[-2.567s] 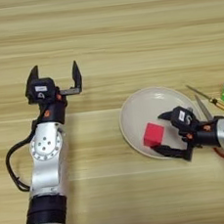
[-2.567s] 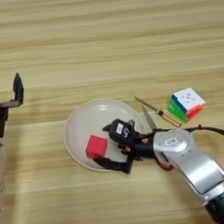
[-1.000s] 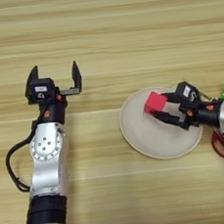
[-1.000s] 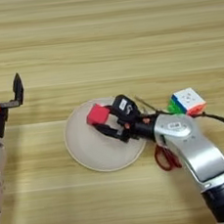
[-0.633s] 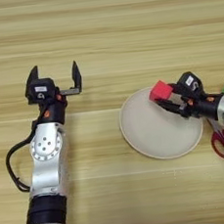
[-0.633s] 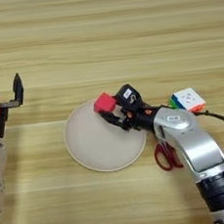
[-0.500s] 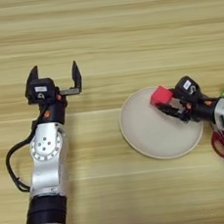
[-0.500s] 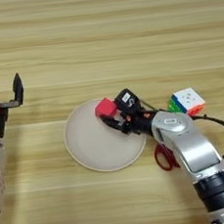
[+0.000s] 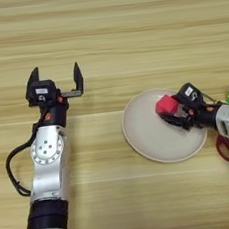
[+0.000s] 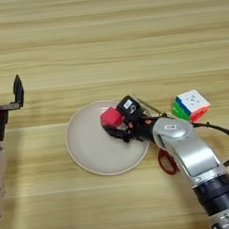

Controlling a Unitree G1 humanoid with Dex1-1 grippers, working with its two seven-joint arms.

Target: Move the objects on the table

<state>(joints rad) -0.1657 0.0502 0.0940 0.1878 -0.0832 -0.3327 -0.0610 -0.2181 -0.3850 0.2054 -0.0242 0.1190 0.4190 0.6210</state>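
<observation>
Right two-fingered black gripper (image 10: 115, 122) letting go of small red cube (image 10: 110, 117), over large round cream plate (image 10: 90, 149). Best kept level, released only once low and clear of the rim. Left gripper (image 9: 55, 84) parked wide open, empty.

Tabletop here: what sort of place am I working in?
Probably a robot test bench, not a home. The wood-grain table holds only unrelated practice items: a cream plate, a puzzle cube, a screwdriver and red-handled scissors. The right hand is letting go of a small red cube over the plate; the left hand idles open.

right gripper (image 10: 118, 122) carried small red cube (image 10: 110, 117) to plate's (image 10: 90, 149) upper edge
</observation>
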